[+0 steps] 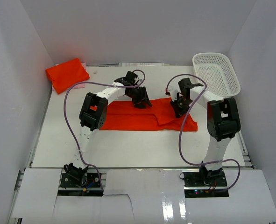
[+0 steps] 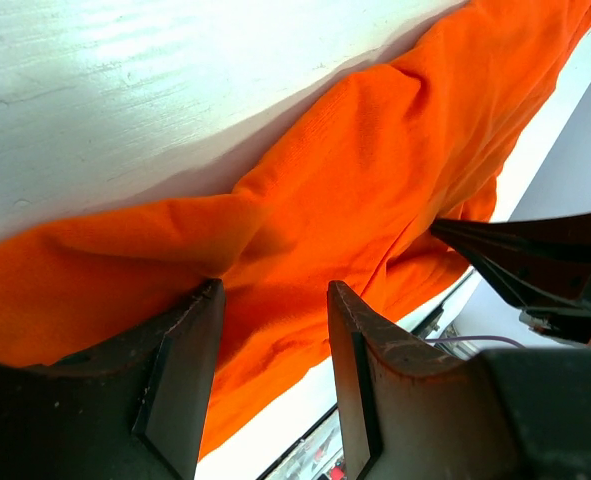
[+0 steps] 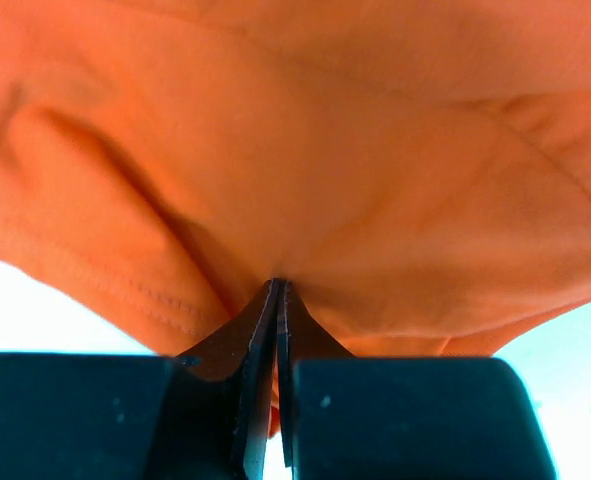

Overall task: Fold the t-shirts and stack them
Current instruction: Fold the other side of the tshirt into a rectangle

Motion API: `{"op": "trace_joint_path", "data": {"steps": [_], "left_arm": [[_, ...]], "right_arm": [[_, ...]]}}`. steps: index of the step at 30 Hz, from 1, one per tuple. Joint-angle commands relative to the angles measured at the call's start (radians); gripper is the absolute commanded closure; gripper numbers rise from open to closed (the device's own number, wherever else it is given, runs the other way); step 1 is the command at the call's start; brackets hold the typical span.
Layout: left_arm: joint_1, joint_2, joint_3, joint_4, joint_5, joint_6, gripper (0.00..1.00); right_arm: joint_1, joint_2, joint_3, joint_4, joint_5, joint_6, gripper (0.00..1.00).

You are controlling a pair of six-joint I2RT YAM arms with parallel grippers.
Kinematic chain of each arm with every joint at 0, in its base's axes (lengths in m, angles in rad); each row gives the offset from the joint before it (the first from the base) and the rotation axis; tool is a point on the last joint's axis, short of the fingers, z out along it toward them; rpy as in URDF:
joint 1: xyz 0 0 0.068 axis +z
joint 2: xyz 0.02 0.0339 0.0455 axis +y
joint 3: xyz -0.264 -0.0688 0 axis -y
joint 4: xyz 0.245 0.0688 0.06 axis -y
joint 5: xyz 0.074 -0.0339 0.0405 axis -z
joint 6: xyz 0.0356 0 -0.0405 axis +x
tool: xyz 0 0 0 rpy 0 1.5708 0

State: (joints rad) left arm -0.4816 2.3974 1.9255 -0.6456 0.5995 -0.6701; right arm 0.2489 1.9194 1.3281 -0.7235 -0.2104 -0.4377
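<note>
A bright orange-red t-shirt lies partly folded lengthwise across the middle of the table. A second t-shirt sits folded at the far left corner. My left gripper hovers low over the spread shirt's far edge; in the left wrist view it stands open, with the fabric beyond the fingertips and nothing pinched. My right gripper is down on the shirt's right part. In the right wrist view it is shut on a puckered fold of the t-shirt.
A white mesh basket stands at the far right corner. White walls close in the table on three sides. The right arm's dark body shows close by in the left wrist view.
</note>
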Motion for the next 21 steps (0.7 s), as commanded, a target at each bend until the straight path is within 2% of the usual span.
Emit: {"op": "trace_joint_path", "data": {"steps": [1, 13, 21], "left_arm": [[-0.011, -0.021, 0.020, -0.015, -0.026, 0.014, 0.43], [-0.011, -0.023, 0.018, -0.019, -0.030, 0.015, 0.43], [-0.011, -0.023, 0.018, -0.022, -0.030, 0.015, 0.43]], "right_arm": [[-0.003, -0.071, -0.003, -0.074, -0.029, -0.007, 0.92], [-0.003, -0.088, -0.020, -0.180, -0.113, -0.021, 0.90], [-0.003, -0.102, -0.059, -0.182, -0.148, -0.030, 0.90]]}}
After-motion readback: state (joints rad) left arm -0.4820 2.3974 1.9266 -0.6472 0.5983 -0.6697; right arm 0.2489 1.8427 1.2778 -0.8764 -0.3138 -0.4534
